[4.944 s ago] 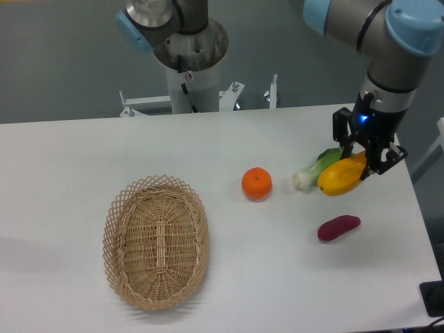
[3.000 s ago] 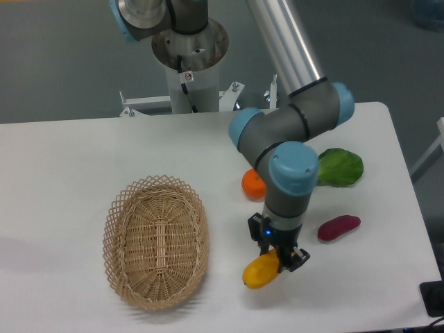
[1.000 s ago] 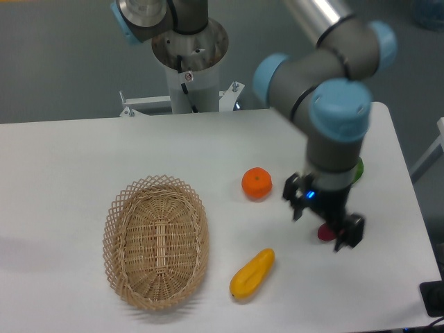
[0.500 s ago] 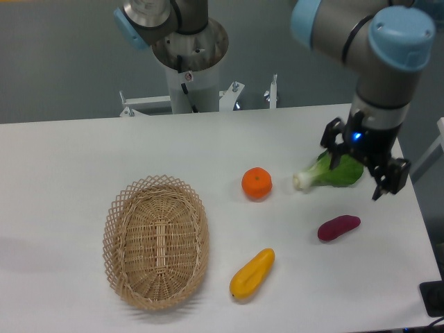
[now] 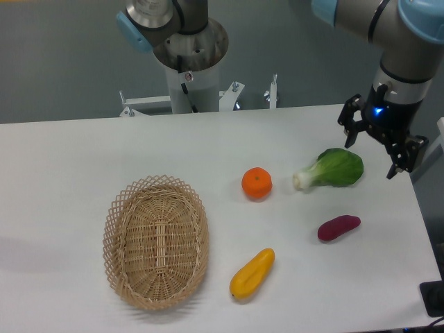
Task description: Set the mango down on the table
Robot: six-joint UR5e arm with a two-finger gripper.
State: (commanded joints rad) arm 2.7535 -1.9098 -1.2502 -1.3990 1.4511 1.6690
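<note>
The yellow-orange mango point(image 5: 252, 274) lies on the white table point(image 5: 83, 152) near the front edge, just right of the wicker basket point(image 5: 157, 241). Nothing touches it. My gripper point(image 5: 380, 146) hangs far off at the table's right rear, above and to the right of a leafy green vegetable point(image 5: 333, 169). Its fingers point(image 5: 349, 125) are spread apart and hold nothing.
A round orange point(image 5: 257, 184) sits mid-table. A purple sweet potato point(image 5: 338, 227) lies right of the mango. The robot's base column point(image 5: 189, 62) stands behind the table's back edge. The table's right edge runs close under the gripper.
The gripper carried the mango from the right rear to the front, let it go beside the basket, then rose and swung back to the right rear, empty.
</note>
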